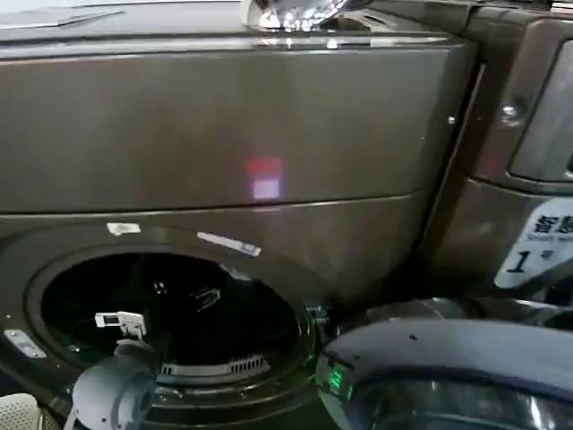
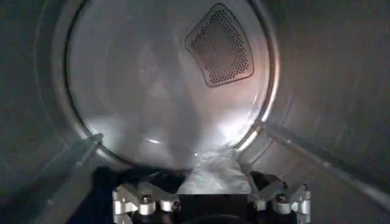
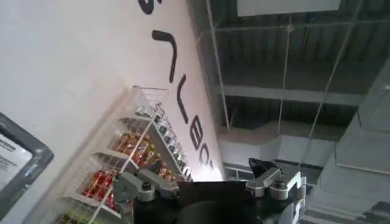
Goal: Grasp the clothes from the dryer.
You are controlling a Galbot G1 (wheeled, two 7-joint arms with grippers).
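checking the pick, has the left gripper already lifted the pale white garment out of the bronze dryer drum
No, the pale white garment lies on the drum floor inside the bronze-brown dryer, ahead of the left gripper.

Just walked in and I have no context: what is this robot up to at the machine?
It is reaching its left arm through the dryer porthole. The left gripper is open inside the drum, with the pale clothes lying between its fingers, not yet clamped. The right gripper is idle, pointing up toward the ceiling, open and empty.
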